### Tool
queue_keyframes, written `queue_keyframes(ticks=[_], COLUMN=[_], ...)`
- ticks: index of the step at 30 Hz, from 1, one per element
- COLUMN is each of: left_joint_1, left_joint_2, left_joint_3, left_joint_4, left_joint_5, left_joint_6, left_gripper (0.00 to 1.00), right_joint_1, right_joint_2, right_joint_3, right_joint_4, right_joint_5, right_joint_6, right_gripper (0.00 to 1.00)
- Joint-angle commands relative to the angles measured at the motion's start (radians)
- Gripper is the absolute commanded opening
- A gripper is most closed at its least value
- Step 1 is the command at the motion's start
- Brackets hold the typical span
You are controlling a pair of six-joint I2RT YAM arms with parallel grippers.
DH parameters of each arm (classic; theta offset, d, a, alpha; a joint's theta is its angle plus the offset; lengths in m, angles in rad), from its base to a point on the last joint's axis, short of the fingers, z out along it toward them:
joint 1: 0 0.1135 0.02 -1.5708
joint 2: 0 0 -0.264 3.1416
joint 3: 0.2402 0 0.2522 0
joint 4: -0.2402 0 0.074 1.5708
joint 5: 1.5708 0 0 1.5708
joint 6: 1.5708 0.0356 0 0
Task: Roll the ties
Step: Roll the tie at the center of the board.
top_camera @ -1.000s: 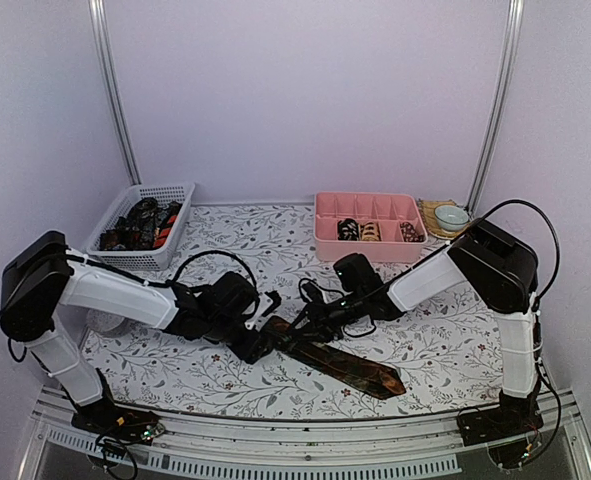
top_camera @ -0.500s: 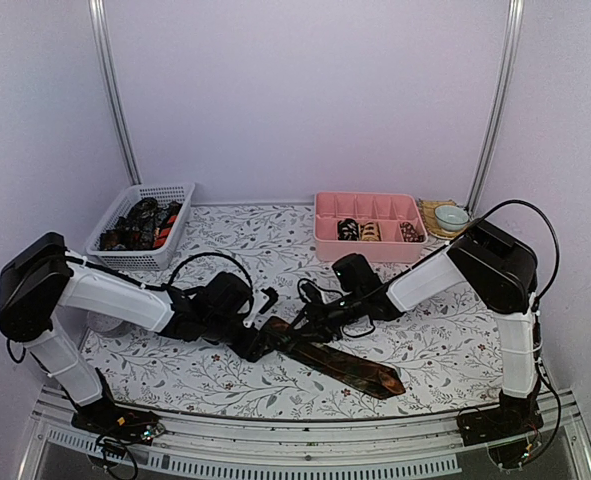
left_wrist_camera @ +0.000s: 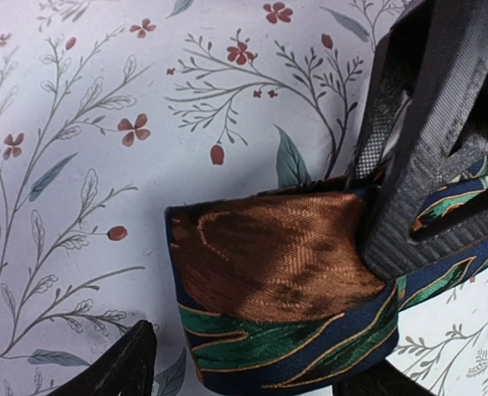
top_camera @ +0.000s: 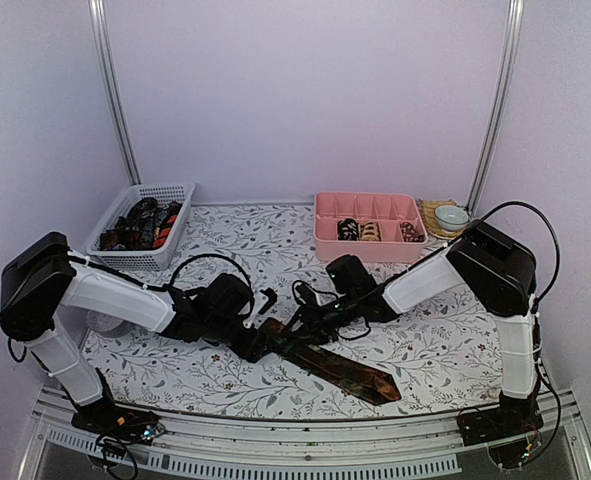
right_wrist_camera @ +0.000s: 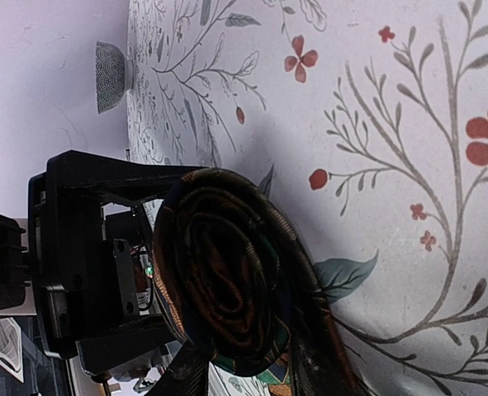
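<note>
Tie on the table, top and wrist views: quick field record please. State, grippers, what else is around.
tie: dark, brown-and-green pattern, partly rolled; pointed flat end lying toward the near edge
coil: resting on the floral table, between both grippers
left gripper: jaws wide, straddling the coil
right gripper: at the coil; grip unclear
pink tray: three rolled ties inside
white basket: loose ties heaped inside

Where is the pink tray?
In the top view, the pink compartment tray sits at the table's far edge, right of centre, just left of a small bowl.
</note>
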Motion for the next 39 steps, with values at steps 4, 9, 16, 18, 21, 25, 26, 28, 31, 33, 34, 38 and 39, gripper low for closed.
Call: queue_keyframes(ticks=[4,9,16,18,21,25,26,28,31,33,34,38,39], left_joint_1=[0.004,0.004,0.096,0.148,0.211,0.237,0.24,0.244,0.249,0.25,0.25,0.251,0.251], left_joint_2=[-0.001,-0.043,-0.325,-0.355,-0.346,-0.259,-0.232,-0.188,-0.119,-0.075,-0.054,0.032,0.057], left_joint_3=[0.012,-0.003,-0.163,-0.202,-0.249,-0.276,-0.283,-0.304,-0.324,-0.325,-0.327,-0.326,-0.325], left_joint_4=[0.003,-0.056,0.052,0.123,0.229,0.327,0.357,0.447,0.549,0.594,0.618,0.672,0.687], left_joint_5=[-0.033,0.026,0.204,0.268,0.364,0.454,0.482,0.531,0.577,0.595,0.603,0.611,0.617], left_joint_6=[-0.031,-0.047,-0.163,-0.206,-0.28,-0.36,-0.381,-0.423,-0.486,-0.513,-0.529,-0.563,-0.568], left_gripper=[0.72,0.76,0.97,1.0,1.0,1.0,1.0,1.0,1.0,1.0,1.0,0.99,0.98], right_joint_1=[0.047,0.049,0.049,0.048,0.048,0.048,0.047,0.048,0.048,0.049,0.049,0.049,0.048], right_joint_2=[0.057,0.074,0.093,0.092,0.089,0.082,0.08,0.076,0.073,0.075,0.074,0.077,0.079], right_joint_3=[0.012,0.011,0.003,0.004,0.005,0.001,-0.001,0.0,-0.004,-0.007,-0.007,-0.015,-0.016], right_joint_4=[-0.108,-0.132,-0.129,-0.132,-0.135,-0.136,-0.135,-0.134,-0.133,-0.13,-0.128,-0.119,-0.116], right_joint_5=[0.039,0.062,0.071,0.076,0.081,0.085,0.085,0.085,0.086,0.087,0.087,0.084,0.082], right_joint_6=[-0.038,-0.057,-0.065,-0.07,-0.074,-0.076,-0.076,-0.076,-0.077,-0.075,-0.075,-0.072,-0.072], right_gripper=[0.33,0.33,0.33,0.33,0.33,0.33,0.33,0.33,0.33,0.33,0.33,0.33,0.33])
